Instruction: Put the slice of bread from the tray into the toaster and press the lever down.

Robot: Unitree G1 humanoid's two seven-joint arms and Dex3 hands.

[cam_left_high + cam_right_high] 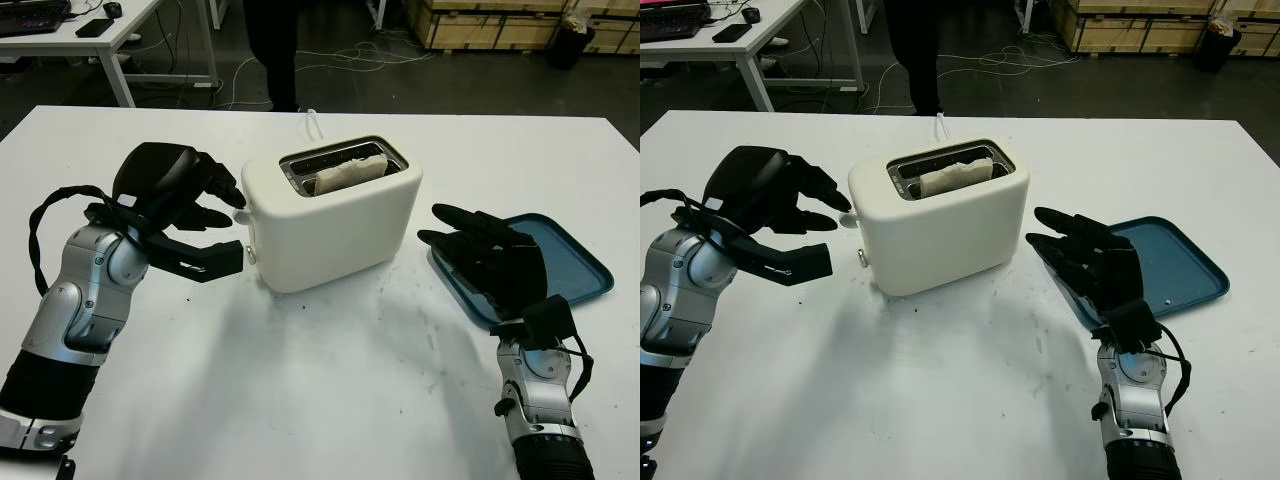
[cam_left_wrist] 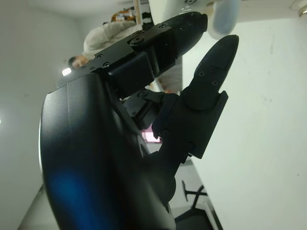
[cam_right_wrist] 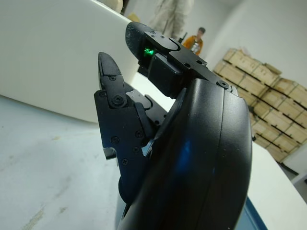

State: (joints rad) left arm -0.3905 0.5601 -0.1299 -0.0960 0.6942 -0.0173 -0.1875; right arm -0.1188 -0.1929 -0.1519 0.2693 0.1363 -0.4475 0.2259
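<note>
The white toaster [image 1: 335,225] stands mid-table with the slice of bread [image 1: 350,172] sitting in its slot, the top of the slice showing above the rim. My left hand [image 1: 237,228] is at the toaster's left end, nearly closed, its upper fingertips [image 1: 835,200] right by the small white lever [image 1: 847,221] and the thumb below it. In the left wrist view the lever [image 2: 224,19] sits against a fingertip. My right hand [image 1: 450,235] is open over the near left edge of the blue tray [image 1: 575,265], which holds nothing.
The toaster's white cord [image 1: 315,122] runs off the far table edge. A person [image 1: 270,50] stands behind the table. A desk [image 1: 90,35] is at the back left and wooden crates [image 1: 490,20] at the back right. A round knob [image 1: 862,258] sits low on the toaster's left end.
</note>
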